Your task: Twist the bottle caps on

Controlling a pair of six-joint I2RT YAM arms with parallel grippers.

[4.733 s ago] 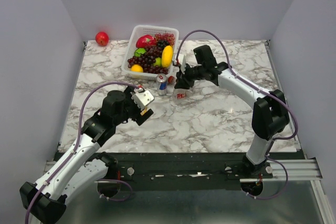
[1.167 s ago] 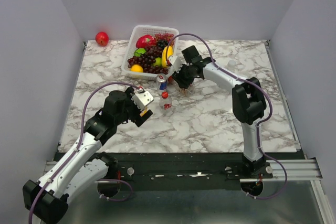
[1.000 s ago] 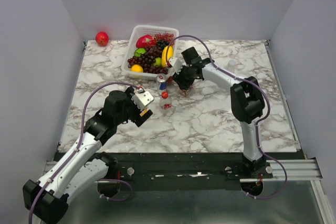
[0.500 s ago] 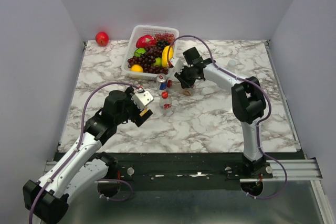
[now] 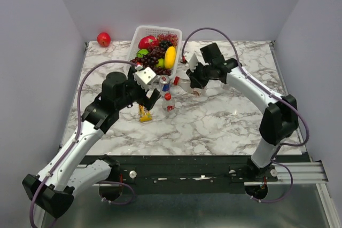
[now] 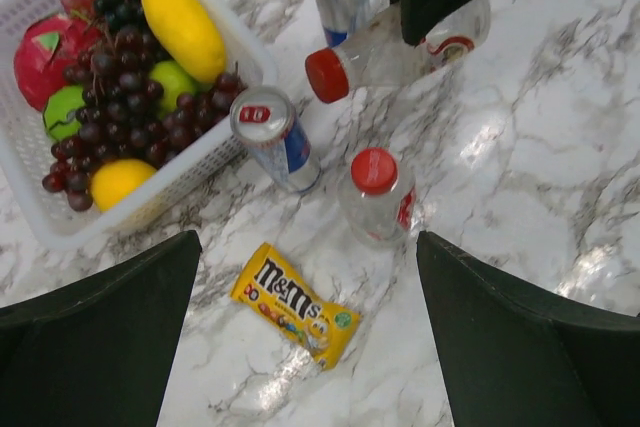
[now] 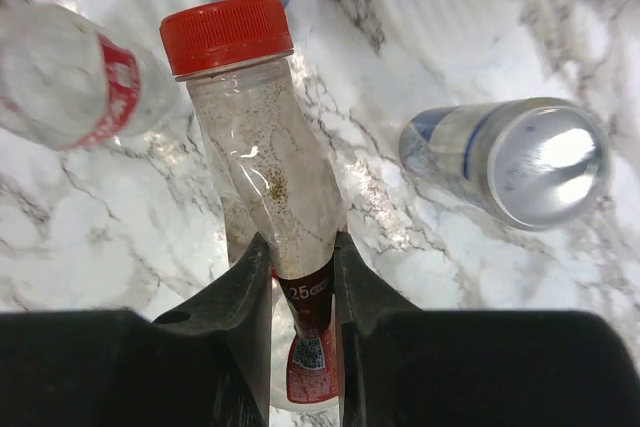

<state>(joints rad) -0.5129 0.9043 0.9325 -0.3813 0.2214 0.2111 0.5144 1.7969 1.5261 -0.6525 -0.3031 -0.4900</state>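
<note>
Right gripper (image 7: 300, 265) clamps 1 red-capped bottle (image 7: 262, 172) at its label end, cap pointing outward, above the marble table (image 7: 90, 247). Left gripper (image 6: 308, 277) hangs with jaws spread wide; a 2nd capped bottle (image 6: 378, 202) stands upright at its 1 o'clock.

Clear plastic bottle (image 7: 265, 177), ribbed plastic cap (image 7: 226, 35); glossy marble-look tabletop (image 7: 480, 37); shiny metal can (image 7: 510, 162).

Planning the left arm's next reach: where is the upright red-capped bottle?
Centre of the left wrist view: the upright bottle stands just right of the soda can beside the basket, above the yellow candy packet.
</note>
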